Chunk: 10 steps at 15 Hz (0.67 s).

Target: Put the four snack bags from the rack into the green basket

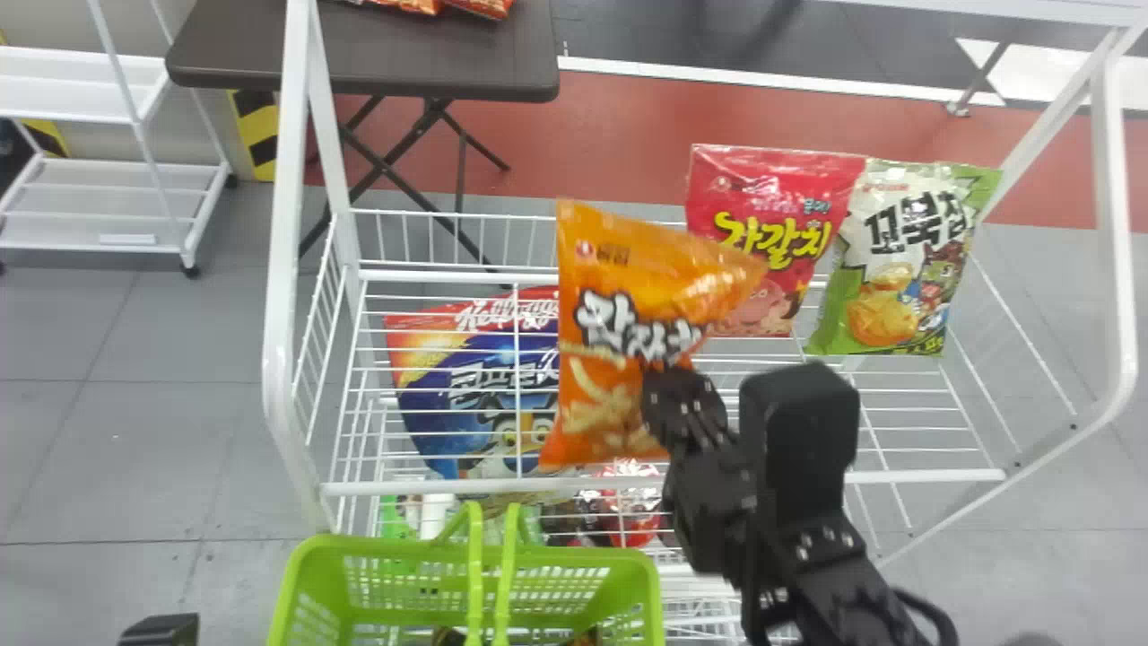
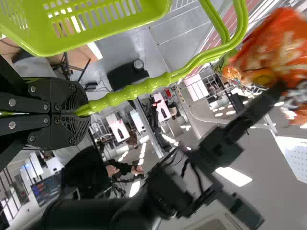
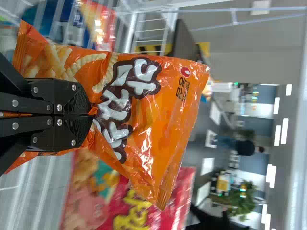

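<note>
- To the far left of the right gripper (image 1: 671,395), a white shelf unit (image 1: 99,175) is seen on the floor.
- Farther ahead and to its left, a dark table (image 1: 430,67) is placed, with orange packets (image 1: 405,4) laid on top.
- Lower and to the left of the right gripper, the green basket (image 1: 628,583) is set in front of the rack (image 1: 502,487). Something dark and orange-brown is partly seen inside; what it is cannot be told.
- The basket's handle (image 2: 129,91) is gripped by the left gripper (image 2: 85,114), its fingers closed around the end of the grip.
- Just left of the right gripper, a blue bag (image 1: 475,386) is seen through the wires of the rack, beneath the top shelf.
- The orange bag (image 1: 619,332) is pinched by its lower part in the clenched fingers of the right gripper and is held up over the rack, tilted, most of it ahead of the fingertips.
- Ahead and to the right of the right gripper, the red bag (image 1: 780,193) is stood up on the rack, partly covered by the orange bag.
- Farther right of the right gripper, the green bag (image 1: 897,260) is stood beside the red bag, their upper edges meeting.
</note>
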{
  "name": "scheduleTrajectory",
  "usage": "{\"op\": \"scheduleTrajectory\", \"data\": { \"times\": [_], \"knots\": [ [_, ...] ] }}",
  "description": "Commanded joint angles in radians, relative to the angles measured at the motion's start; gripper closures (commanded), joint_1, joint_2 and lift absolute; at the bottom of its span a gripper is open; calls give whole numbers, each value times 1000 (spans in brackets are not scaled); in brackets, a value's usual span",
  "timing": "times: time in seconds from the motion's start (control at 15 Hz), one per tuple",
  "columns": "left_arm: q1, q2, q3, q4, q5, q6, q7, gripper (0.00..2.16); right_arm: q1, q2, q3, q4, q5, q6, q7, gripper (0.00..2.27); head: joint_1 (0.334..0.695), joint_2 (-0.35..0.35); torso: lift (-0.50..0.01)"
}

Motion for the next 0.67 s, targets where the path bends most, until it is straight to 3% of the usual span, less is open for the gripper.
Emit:
{"op": "scheduleTrajectory", "data": {
  "times": [0.0,0.33,0.6],
  "knots": [
    [-3,-3,7,6,-1,0,1,1649,107,-44,-18,-108,12,132,-3,2223,695,-211,-9],
    [9,-7,26,9,7,-12,4,1649,163,-104,-19,-152,7,445,7,2223,695,-340,-9],
    [11,-19,24,20,7,-36,5,1649,180,-97,31,-124,-83,491,27,2223,695,-350,-9]
  ]
}}
